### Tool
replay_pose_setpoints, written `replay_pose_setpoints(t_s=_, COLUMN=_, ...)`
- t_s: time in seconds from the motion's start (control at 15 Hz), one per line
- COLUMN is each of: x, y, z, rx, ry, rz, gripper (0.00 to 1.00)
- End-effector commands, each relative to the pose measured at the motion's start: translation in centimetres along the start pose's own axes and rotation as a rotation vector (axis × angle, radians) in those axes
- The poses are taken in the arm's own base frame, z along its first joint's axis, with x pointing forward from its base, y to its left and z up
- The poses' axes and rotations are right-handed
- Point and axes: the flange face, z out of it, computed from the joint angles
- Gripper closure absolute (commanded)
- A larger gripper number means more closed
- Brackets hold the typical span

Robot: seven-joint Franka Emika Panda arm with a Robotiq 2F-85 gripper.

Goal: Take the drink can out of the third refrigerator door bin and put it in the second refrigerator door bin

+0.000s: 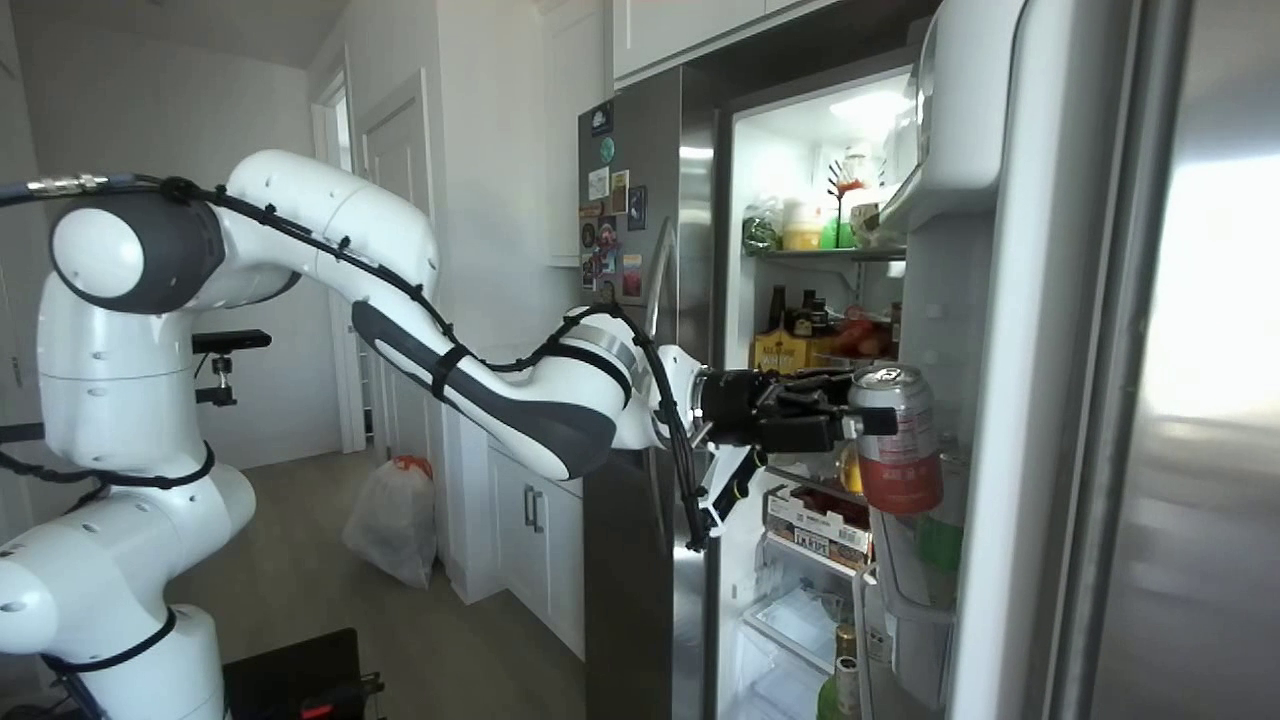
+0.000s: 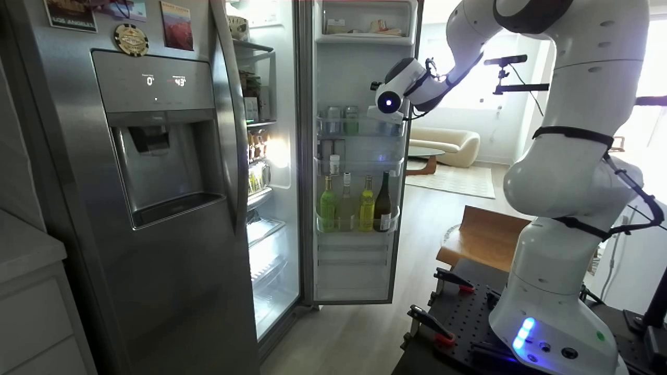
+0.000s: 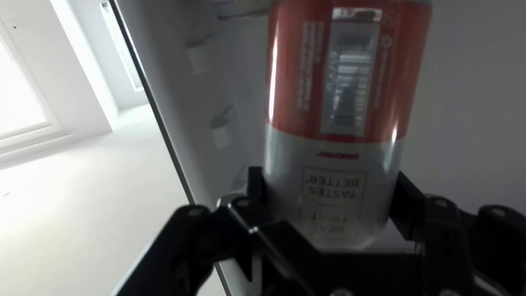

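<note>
Can [image 1: 905, 455]: in an exterior view, a smooth metal cylinder, silvery above, red below, nearly upright, its tab facing up.
Gripper [image 1: 868, 402]: black and blocky, pointing sideways, clamped on the can's upper half, one finger [image 1: 880, 421] across the near side.
Bin [image 1: 900, 570]: clear plastic, just below the can; whether they touch, I cannot tell.
Arm [image 1: 340, 200]: glossy white, rounded shells with dark grey panels and a black cable [image 1: 415, 292] strapped along.
Door [image 1: 1020, 450]: smooth pale lining, just beside the can.
Fridge [image 1: 628, 560]: steel, small flat magnets [image 1: 637, 207] on its face.
Bag [image 1: 395, 520]: crinkled translucent plastic with an orange-red top.
Wrist [image 2: 398, 86]: in an exterior view, rounded, white and dark; it hides the gripper, and the can cannot be made out.
Bottles [image 2: 367, 208]: slim-necked glass, green, clear, yellow and dark, upright in a row in a lower bin [image 2: 356, 226].
Dispenser [image 2: 167, 156]: a boxy recess in the steel front.
Board [image 2: 471, 312]: flat, black, dotted with holes.
Label [image 3: 335, 189]: in the wrist view, a thin-lined box with "TASTES BETTER" upside down on the can's pale part, glossy red above.
Fingers [image 3: 411, 205]: black, touching both sides of the can near its pale end, the can between them.
</note>
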Motion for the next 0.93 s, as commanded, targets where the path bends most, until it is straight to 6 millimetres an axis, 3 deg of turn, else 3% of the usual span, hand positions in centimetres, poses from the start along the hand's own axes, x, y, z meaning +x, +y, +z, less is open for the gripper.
replay_pose_setpoints(t_s=0.0, x=0.8, y=-1.3, z=2.0, rx=0.011, ry=0.005, rz=0.032, gripper=0.53)
replay_pose_setpoints(t_s=0.87, x=-4.6, y=-3.7, z=5.8, rx=0.024, ry=-0.032, rz=-0.003, gripper=0.53)
